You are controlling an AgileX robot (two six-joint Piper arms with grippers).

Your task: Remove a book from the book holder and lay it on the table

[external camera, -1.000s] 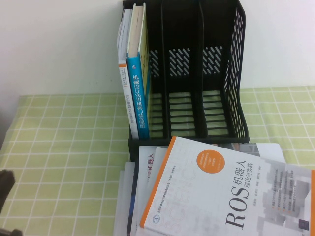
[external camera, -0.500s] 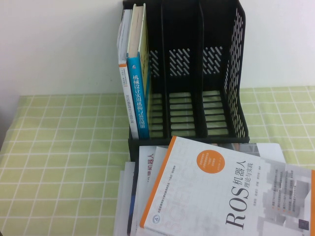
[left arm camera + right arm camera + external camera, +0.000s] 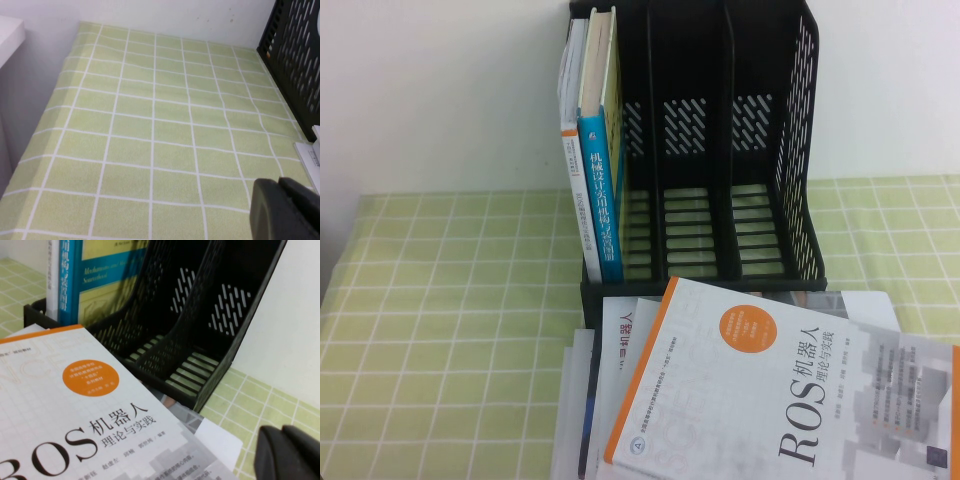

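I'm seeing the book (image 3: 760, 390) lying flat on other books on the table (image 3: 450, 320), just in front of the holder (image 3: 720, 150). Left gripper (image 3: 285, 210) and right gripper (image 3: 290, 452) are hovering low over the table; I cannot tell their finger state.

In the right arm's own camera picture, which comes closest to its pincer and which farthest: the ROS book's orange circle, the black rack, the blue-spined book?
From the right pincer:
1. Black rack, standing behind the ROS book.
2. Orange circle on the ROS book, lying flat.
3. Blue-spined book, upright in the rack's far slot.
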